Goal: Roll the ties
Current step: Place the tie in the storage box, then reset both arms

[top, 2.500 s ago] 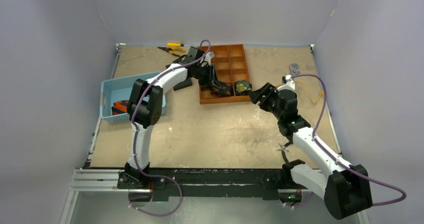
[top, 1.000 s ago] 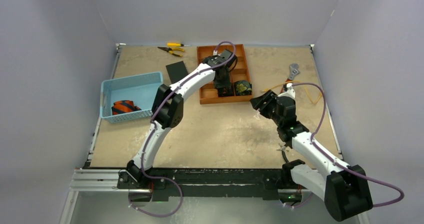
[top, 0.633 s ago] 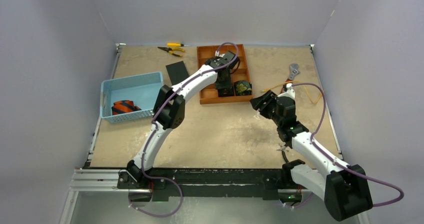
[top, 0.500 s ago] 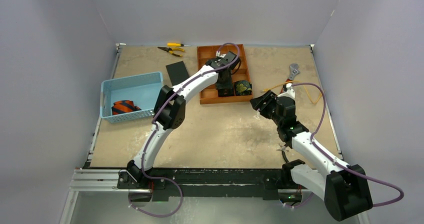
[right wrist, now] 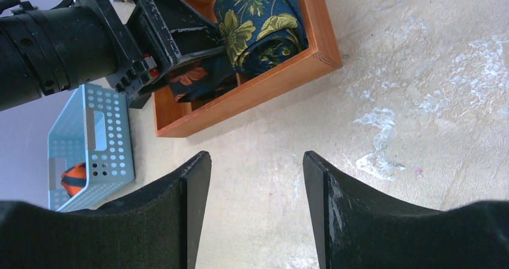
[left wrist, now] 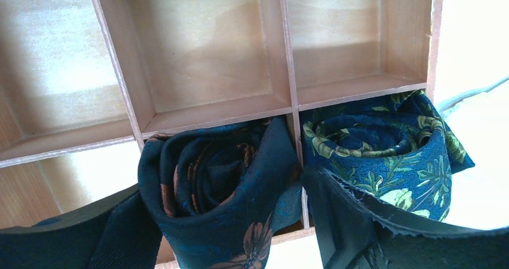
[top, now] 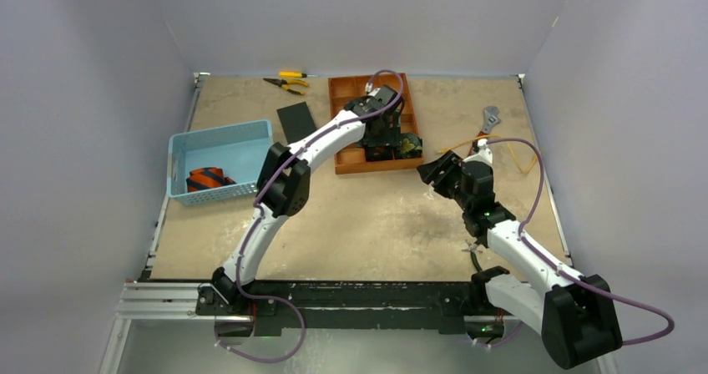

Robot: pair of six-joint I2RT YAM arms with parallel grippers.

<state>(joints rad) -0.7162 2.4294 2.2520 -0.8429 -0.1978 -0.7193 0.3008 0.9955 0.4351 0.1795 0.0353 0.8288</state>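
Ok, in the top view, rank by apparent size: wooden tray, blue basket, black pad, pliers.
1. blue basket and wooden tray: about alike; tray partly covered
2. black pad
3. pliers

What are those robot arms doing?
They are rolling ties. The left gripper sits over the wooden tray, its fingers spread on either side of a rolled tie with orange flowers in one compartment. A rolled tie with green leaves fills the next compartment. A striped tie lies in the blue basket. The right gripper hovers open and empty above the table.
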